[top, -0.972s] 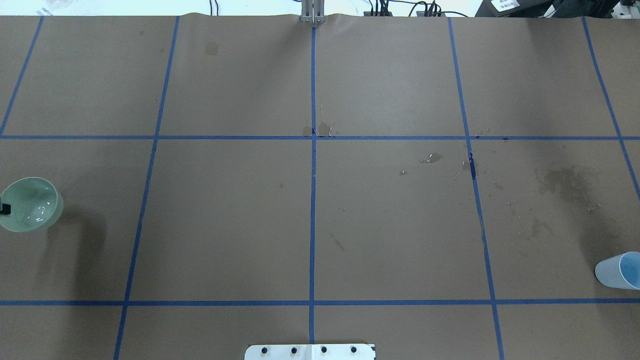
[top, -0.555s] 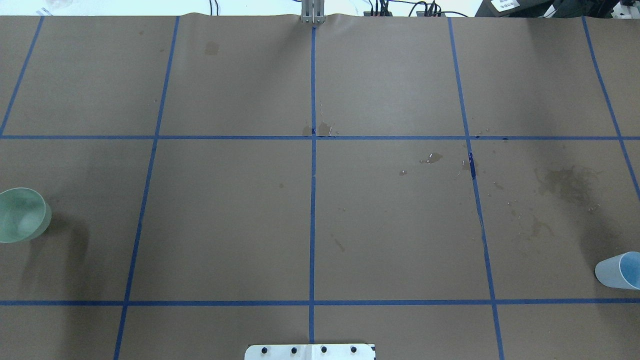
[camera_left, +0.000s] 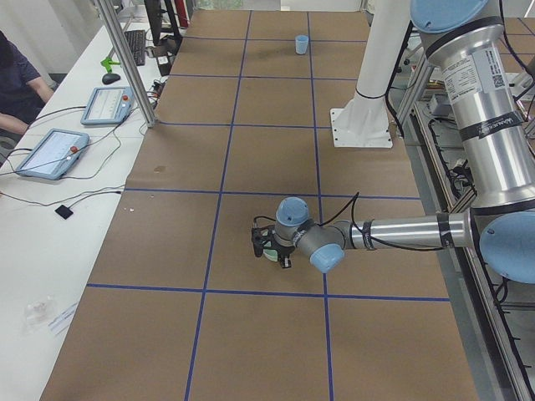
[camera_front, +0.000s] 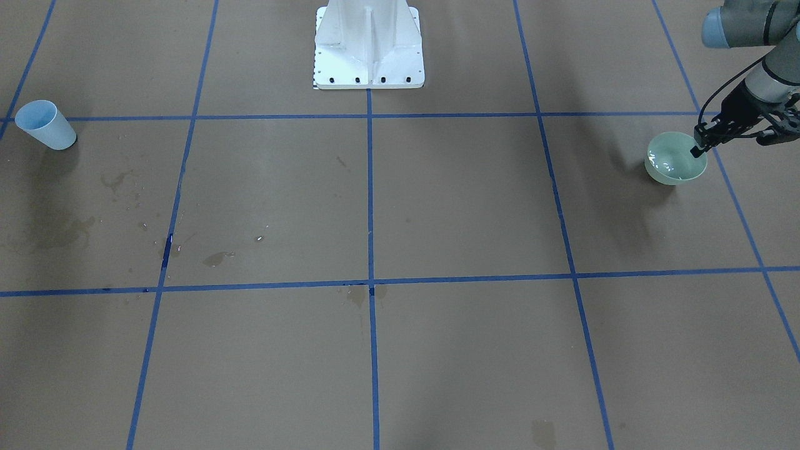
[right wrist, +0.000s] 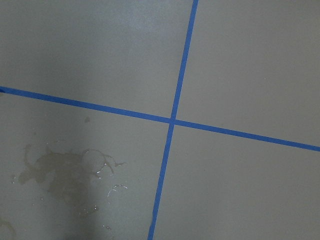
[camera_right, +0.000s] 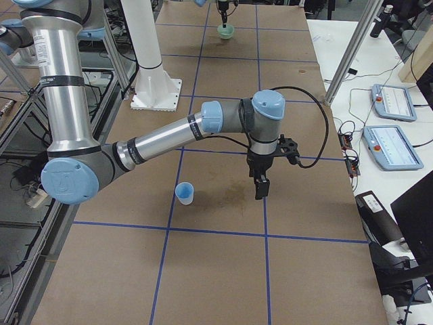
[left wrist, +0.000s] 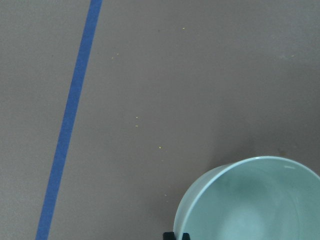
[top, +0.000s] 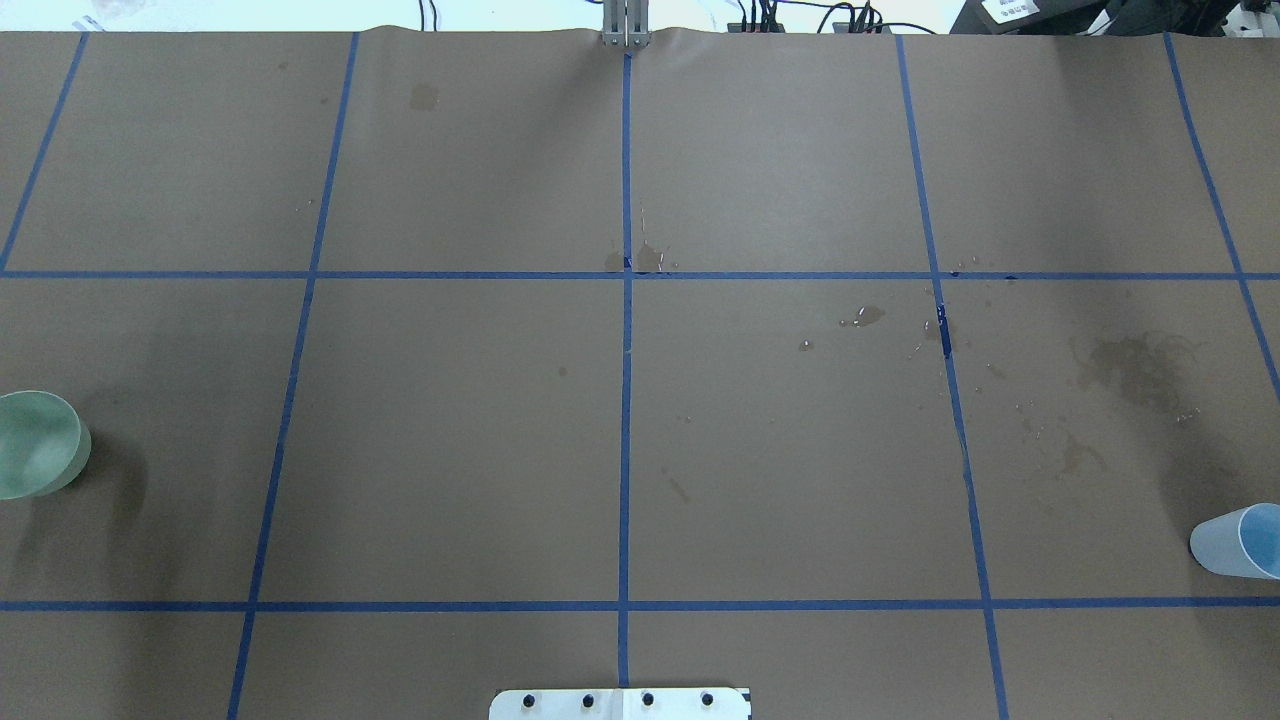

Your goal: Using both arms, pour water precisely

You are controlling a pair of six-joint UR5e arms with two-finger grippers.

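A pale green bowl (camera_front: 675, 161) sits at the view's right in the front-facing view, with my left gripper (camera_front: 697, 150) shut on its right rim. Small glints of water (camera_front: 664, 166) show inside it. The overhead view catches only part of the bowl (top: 35, 445), at the left edge. The left wrist view has the bowl (left wrist: 250, 200) at bottom right, with fingertips (left wrist: 176, 235) at its rim. A light blue cup (top: 1238, 541) stands alone at the far right. My right gripper (camera_right: 260, 193) hangs pointing down beside the cup (camera_right: 185, 193). That gripper is open.
Brown paper with a blue tape grid covers the table. Dried stains and droplets (top: 1135, 368) lie near the cup's side. The white pedestal (camera_front: 369, 44) stands at the robot's base. A person and tablets (camera_left: 50, 152) are at a side desk.
The green bowl has slid further toward the left edge and slightly nearer the robot in the overhead view, and the fingertip seen beside it has left that view. The blue cup has not moved.
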